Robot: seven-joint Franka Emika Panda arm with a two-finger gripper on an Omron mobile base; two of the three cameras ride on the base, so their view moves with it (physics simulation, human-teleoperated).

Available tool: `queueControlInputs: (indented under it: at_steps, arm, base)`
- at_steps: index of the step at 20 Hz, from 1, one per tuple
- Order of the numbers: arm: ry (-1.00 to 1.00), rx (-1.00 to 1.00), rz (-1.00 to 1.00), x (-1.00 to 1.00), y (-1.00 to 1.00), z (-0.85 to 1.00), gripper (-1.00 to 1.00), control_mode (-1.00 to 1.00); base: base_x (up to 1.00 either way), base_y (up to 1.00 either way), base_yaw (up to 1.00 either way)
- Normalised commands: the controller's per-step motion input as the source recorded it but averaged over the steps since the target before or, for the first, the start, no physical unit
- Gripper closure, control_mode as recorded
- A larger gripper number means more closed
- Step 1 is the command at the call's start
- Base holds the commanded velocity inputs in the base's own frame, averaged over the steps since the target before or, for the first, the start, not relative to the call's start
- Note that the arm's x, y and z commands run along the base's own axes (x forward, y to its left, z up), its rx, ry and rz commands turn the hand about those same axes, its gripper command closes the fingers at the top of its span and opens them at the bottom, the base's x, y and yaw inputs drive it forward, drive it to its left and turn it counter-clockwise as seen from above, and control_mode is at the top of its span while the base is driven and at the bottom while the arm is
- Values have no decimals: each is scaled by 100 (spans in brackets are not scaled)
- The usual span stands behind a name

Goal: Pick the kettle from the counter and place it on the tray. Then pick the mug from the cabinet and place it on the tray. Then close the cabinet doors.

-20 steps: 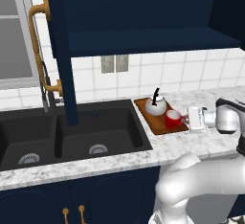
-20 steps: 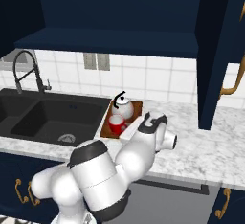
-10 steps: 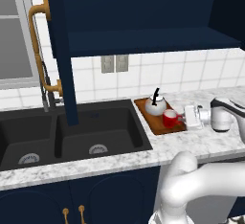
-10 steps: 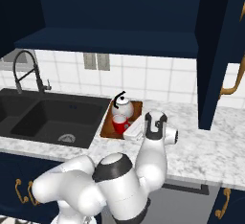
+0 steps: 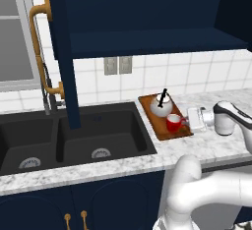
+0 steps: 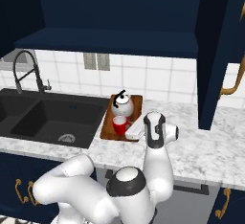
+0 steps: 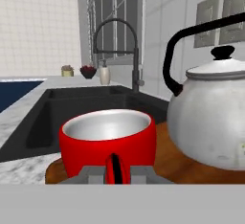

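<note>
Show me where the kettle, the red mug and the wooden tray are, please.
kettle (image 5: 161, 107): left base view, on its round white body.
red mug (image 7: 108, 143): hand view, on its front wall.
wooden tray (image 6: 137, 101): right base view, on its bare far corner.

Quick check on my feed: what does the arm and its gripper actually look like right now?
The arm is glossy white with rounded, bulbous segments and dark grey bands at its joints. The gripper has a boxy white hand; in the hand view its small finger tips look grey. No cables or markings show.
</note>
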Motion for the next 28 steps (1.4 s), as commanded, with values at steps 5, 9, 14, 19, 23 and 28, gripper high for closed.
queueControlInputs:
  at_steps: [5, 9, 14, 19, 23, 28]
  arm:
    - [0, 0, 0, 4, 0, -6, -100, -100]
    - [0, 0, 0, 0, 0, 0, -100, -100]
    - [1, 0, 0, 0, 0, 4, -100, -100]
    - [4, 0, 0, -14, -3, 35, -100, -100]
    - [2, 0, -3, -39, -11, 43, -100, -100]
    - [0, 0, -8, -53, -5, 47, -100, -100]
  base:
    - [0, 0, 0]
    - [0, 0, 0]
    - [0, 0, 0]
    - [0, 0, 0]
    - [0, 0, 0]
    - [0, 0, 0]
